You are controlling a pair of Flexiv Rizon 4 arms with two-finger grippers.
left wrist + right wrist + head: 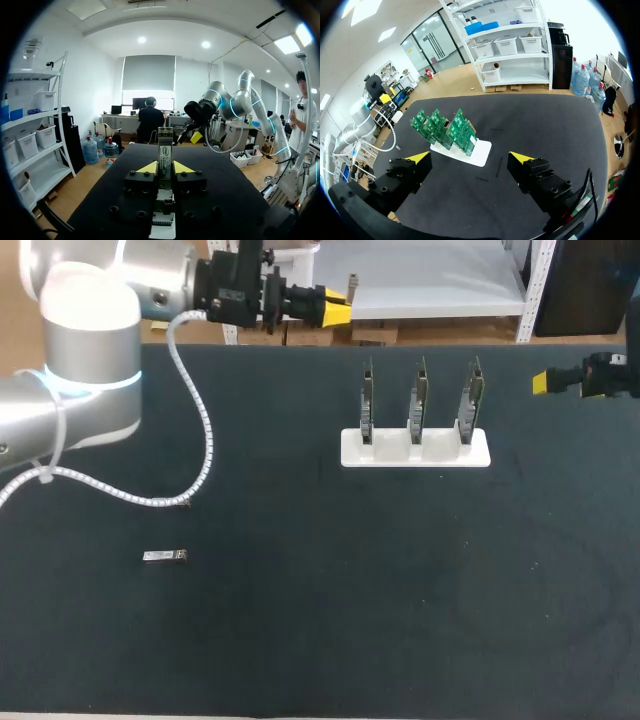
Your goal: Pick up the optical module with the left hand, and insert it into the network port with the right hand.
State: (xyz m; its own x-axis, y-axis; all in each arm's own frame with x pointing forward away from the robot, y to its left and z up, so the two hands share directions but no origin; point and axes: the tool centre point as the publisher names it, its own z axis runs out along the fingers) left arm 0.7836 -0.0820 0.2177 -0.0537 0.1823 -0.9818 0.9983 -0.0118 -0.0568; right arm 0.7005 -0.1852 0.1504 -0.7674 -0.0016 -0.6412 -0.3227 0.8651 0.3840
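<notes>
As it lies flat, opt. module [164, 556] looks boxy, metallic.

**A:** Any print out there? I've got a dark label [165, 150] carrying a pale logo, on the upright module held in the left gripper [165, 167].

**B:** Got it too, and the letters read "intel".

**A:** The module [164, 556] on the table [400, 590], head view?

**B:** A silver sliver, and no marking on it is legible.

**A:** And the green boards [447, 127] from the right wrist?

**B:** Too small to tell any print. So nothing else readable anywhere.
</notes>
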